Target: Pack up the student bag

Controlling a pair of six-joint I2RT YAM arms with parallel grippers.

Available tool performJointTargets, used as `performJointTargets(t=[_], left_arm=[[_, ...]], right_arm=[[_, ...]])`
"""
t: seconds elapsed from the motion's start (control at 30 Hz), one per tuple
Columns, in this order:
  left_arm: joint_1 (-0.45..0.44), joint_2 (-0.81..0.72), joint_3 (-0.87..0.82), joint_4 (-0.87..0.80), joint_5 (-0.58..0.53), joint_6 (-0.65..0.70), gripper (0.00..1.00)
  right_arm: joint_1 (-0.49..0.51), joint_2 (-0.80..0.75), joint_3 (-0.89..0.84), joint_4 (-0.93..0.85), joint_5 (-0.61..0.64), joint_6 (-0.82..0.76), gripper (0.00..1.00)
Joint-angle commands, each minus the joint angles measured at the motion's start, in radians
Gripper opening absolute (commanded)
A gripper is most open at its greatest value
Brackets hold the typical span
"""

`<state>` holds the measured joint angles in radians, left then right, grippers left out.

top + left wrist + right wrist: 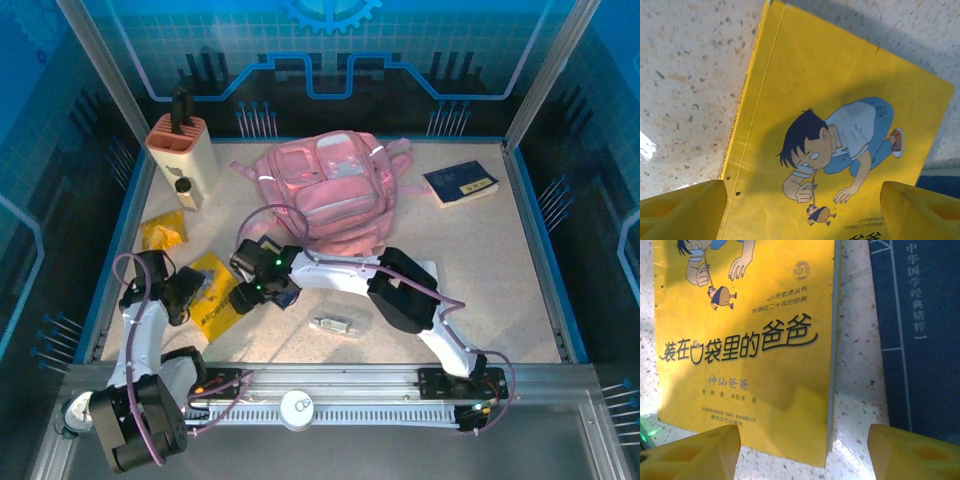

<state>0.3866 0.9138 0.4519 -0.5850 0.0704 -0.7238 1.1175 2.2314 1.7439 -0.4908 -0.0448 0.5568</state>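
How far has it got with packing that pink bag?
Done: nothing that shows; the pink backpack lies at the back of the table. In hand: the left gripper and right gripper hang open over the yellow book, neither gripping it. Left: that book, the blue book at the far right and the yellow packet all lie outside the bag.

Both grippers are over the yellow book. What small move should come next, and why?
Likely lower the left gripper and close across the yellow book: it lies flat on the table, open fingers flank its width, nothing is held, and the pink backpack awaits it.
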Motion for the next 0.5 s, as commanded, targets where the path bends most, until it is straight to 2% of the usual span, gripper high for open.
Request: performJointTargets(t=[0.0,0.23,0.47], left_arm=[[0.009,0.014,-0.027,0.016,0.044,0.01,0.8],[0.008,0.035,-0.062,0.073,0.095,-0.008,0.78],[0.006,0.063,-0.074,0.106,0.118,0.0,0.75]], right_arm=[[0.007,0.063,0.066,-0.055,0.008,-0.016,0.67],[0.008,0.157,0.176,-0.089,-0.033,-0.023,0.68],[0.02,0.158,0.221,-0.082,-0.072,-0.03,0.66]])
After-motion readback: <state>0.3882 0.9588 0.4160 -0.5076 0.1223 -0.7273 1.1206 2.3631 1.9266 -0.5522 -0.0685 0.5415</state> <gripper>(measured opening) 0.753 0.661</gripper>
